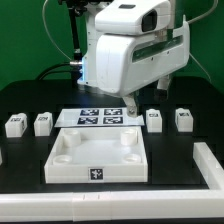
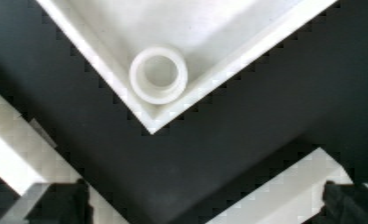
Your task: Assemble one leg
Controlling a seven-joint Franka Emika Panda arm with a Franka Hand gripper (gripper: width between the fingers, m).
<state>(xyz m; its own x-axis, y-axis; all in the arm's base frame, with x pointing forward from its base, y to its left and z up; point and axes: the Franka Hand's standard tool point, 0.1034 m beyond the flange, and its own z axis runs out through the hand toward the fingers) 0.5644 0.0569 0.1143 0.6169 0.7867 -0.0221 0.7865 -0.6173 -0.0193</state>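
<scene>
- Leg nearest the gripper: small white cuboid plastic block (image 1: 153, 119) with a black-and-white tag on one face, set on the black table (image 1: 20, 160), just to the exterior view's right of the marker board (image 1: 100, 117).
- Three like blocks in the same row: one farther to the exterior view's right, two well off at the exterior view's left. None lifted, none fitted.
- Gripper (image 1: 128, 103) above the table just off the near right corner of the large white square tray-like part (image 1: 70, 172); fingers (image 2: 44, 205) spread apart, nothing between them.
- Wrist view: tray corner with round socket (image 2: 158, 75) close by; no leg in sight there.
- Relation that matters, as judged: nearest leg well behind the fingers in the exterior view, not under them; sideways shift needed before any descent.
- Long axis of that leg: too small to tell.
</scene>
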